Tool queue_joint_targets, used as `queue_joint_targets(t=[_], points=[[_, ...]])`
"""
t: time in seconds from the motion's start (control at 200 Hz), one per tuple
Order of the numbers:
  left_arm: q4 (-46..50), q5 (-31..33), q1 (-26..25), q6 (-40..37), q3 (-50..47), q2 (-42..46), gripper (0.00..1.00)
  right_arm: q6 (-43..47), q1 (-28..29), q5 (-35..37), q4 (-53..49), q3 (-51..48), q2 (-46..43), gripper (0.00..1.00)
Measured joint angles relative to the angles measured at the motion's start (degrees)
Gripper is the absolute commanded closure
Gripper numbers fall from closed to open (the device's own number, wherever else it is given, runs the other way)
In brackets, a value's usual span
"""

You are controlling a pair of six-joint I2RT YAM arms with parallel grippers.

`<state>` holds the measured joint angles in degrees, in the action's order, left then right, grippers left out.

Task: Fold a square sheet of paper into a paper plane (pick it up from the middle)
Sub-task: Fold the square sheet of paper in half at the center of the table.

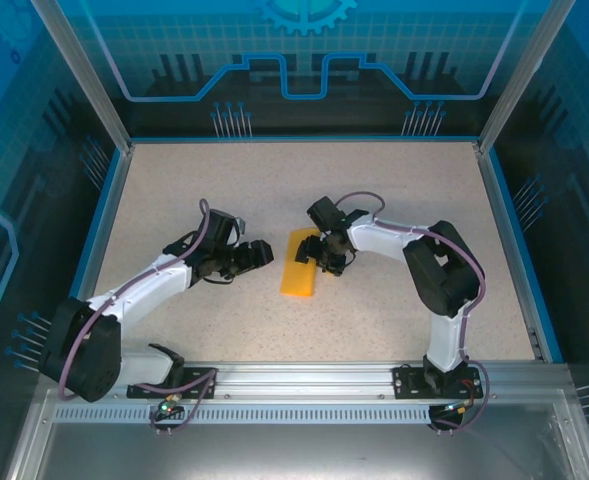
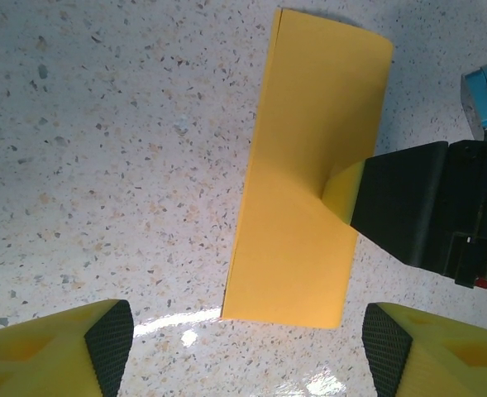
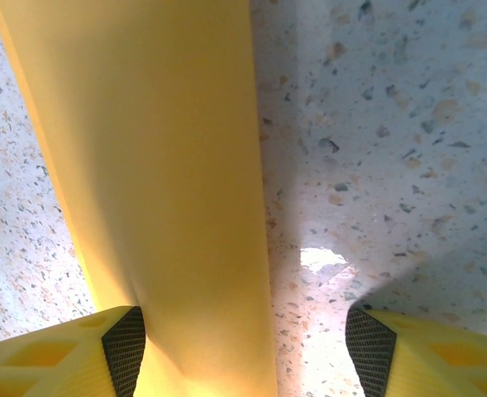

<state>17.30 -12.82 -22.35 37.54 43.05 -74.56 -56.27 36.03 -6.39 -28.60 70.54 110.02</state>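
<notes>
Aluminium rail (image 1: 304, 378): nearest, behind both grippers, carrying the two arm bases.
Left gripper (image 2: 247, 347): jaws spread wide with nothing between the black pads. It is raised over the table and points at the paper.
Sheet of paper (image 2: 309, 165): orange-yellow, folded into a long narrow rectangle and lying on the table. Its short near edge sits just ahead of the left gripper's fingertips. In the top view it lies between the two grippers.
Right gripper (image 3: 243, 351): jaws apart, not clamped on anything. The paper runs forward from beside one pad, and bare table shows across the rest of the gap.
Right gripper's finger (image 2: 408, 203): black with a yellow tip, touching the paper's long edge on the side away from the left gripper.
Table (image 1: 224, 190): speckled beige, under both grippers.
Back wall (image 1: 304, 60): blue patterned panel, farthest beyond the grippers.
</notes>
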Motion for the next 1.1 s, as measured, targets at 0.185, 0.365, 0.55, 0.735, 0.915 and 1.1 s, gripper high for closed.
queue_joint_targets(t=[0.185,0.365,0.55,0.735,0.915,1.1], points=[[0.0,0.0,0.0,-0.1,0.0,0.0,0.27,0.4,0.1,0.0,-2.0,1.7,1.2,0.28],[0.0,-0.1,0.0,-0.1,0.0,-0.1,0.37,0.4,0.2,0.2,-2.8,2.4,1.7,0.28],[-0.2,-1.5,0.0,-0.2,0.2,-1.7,0.54,0.4,0.5,1.1,-3.8,3.1,2.2,0.28],[-2.0,-5.3,0.0,-0.2,2.2,-6.2,0.92,0.4,0.7,1.8,-4.2,3.5,2.4,0.28],[-4.2,-9.1,0.0,0.3,5.5,-11.9,1.0,0.3,0.7,1.9,-4.6,3.7,2.7,0.28],[-6.8,-11.5,0.0,1.6,8.1,-17.2,1.0,0.1,0.8,2.1,-4.7,3.8,2.8,0.28]])
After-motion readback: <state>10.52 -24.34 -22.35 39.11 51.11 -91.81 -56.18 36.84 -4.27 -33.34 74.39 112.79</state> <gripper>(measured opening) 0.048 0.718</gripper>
